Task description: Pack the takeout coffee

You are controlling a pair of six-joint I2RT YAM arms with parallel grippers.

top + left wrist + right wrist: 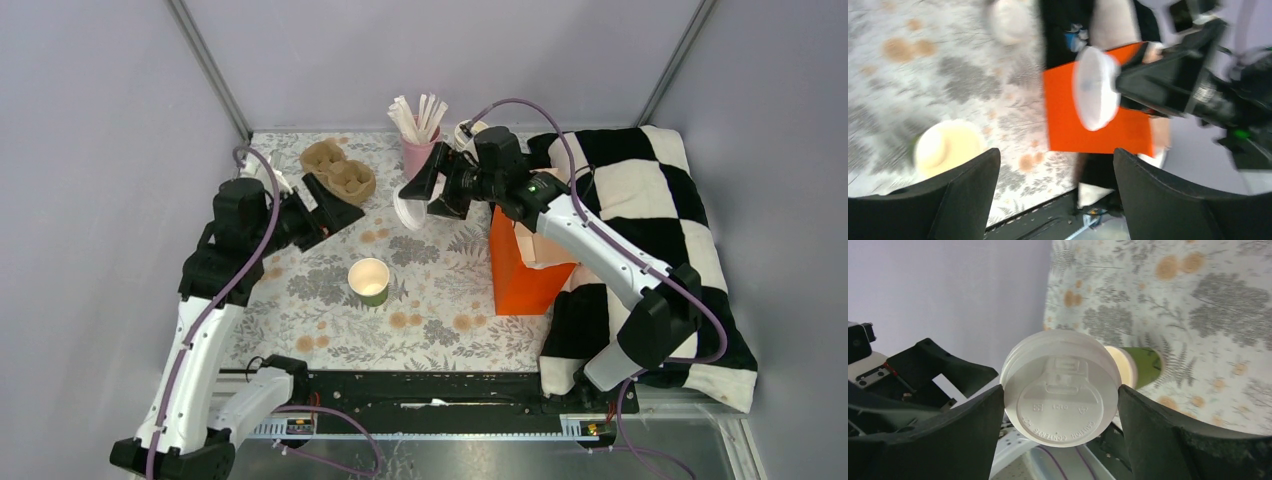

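Right gripper (420,200) pinches lid (1060,400) by rim, lid on edge. Left gripper (1055,160) wide open, empty. Level lid over cup (369,281), press evenly.

Smooth white plastic lid (1060,400), matt paper cup (369,281)

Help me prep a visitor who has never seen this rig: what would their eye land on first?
Most striking is the round white lid, clamped edge to edge in the right arm's jaws and held tilted above the floral tablecloth near the back. Next comes the bright orange bag standing at centre right against a black-and-white checked cloth. The open green cup stands alone mid-table, lidless.
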